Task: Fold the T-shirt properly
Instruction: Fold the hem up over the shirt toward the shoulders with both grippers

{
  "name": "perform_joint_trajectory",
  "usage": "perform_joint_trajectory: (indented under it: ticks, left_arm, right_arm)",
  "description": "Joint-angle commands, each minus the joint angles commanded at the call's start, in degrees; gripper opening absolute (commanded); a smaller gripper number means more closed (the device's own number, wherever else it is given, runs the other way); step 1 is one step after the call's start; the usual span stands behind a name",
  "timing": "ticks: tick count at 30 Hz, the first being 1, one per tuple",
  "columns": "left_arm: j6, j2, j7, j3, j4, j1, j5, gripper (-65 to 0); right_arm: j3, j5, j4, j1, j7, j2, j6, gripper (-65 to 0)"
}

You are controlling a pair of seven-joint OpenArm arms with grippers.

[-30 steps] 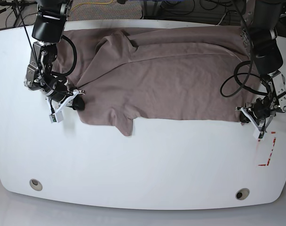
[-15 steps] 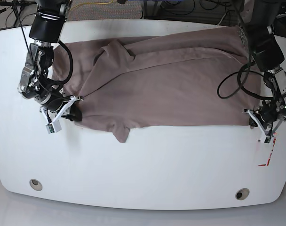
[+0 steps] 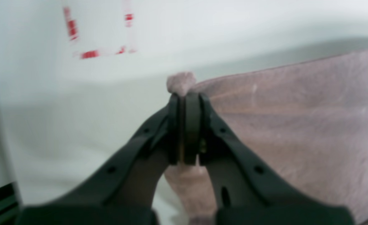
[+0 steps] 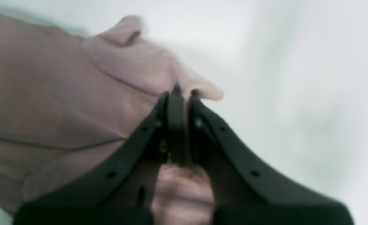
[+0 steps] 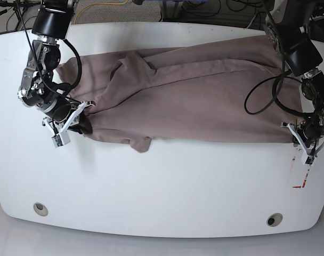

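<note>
The mauve-brown T-shirt (image 5: 194, 101) lies spread across the far half of the white table, rumpled at its left with a sleeve tip (image 5: 142, 143) hanging toward me. My left gripper (image 5: 299, 137) is shut on the shirt's right front corner; in the left wrist view the gripper (image 3: 185, 100) pinches a small tuft of cloth (image 3: 180, 82). My right gripper (image 5: 83, 121) is shut on the shirt's left front corner; in the right wrist view the gripper (image 4: 182, 95) clamps a fold of fabric (image 4: 158, 75). Both wrist views are blurred.
Red tape marks (image 5: 303, 170) sit on the table near the right edge, also in the left wrist view (image 3: 90, 53). Two round holes (image 5: 40, 208) (image 5: 274, 219) are near the front edge. Cables lie beyond the table's back edge.
Both grippers have moved outward and slightly toward the front, drawing the shirt's front edge taut and wider; the shirt has stretched sideways across the table.
</note>
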State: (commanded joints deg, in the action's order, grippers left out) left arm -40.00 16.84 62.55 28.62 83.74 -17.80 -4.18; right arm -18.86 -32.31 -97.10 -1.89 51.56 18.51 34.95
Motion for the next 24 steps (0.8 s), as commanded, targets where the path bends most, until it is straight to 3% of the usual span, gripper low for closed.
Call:
perform_joint_trajectory:
  ticks: [9,24]
  left_arm:
    - [0.0,-0.09,5.36,0.0,12.4,7.82,0.0,-65.0]
    - [0.0,-0.09,5.71,0.18,24.88,23.47,0.0,-65.0]
  right_arm:
    - [-2.64,-0.09,-5.36,5.63,0.0,-0.09,0.0,-65.0]
    - [-8.35,-0.18,-10.73,12.57,3.96,-0.26,0.44,-65.0]
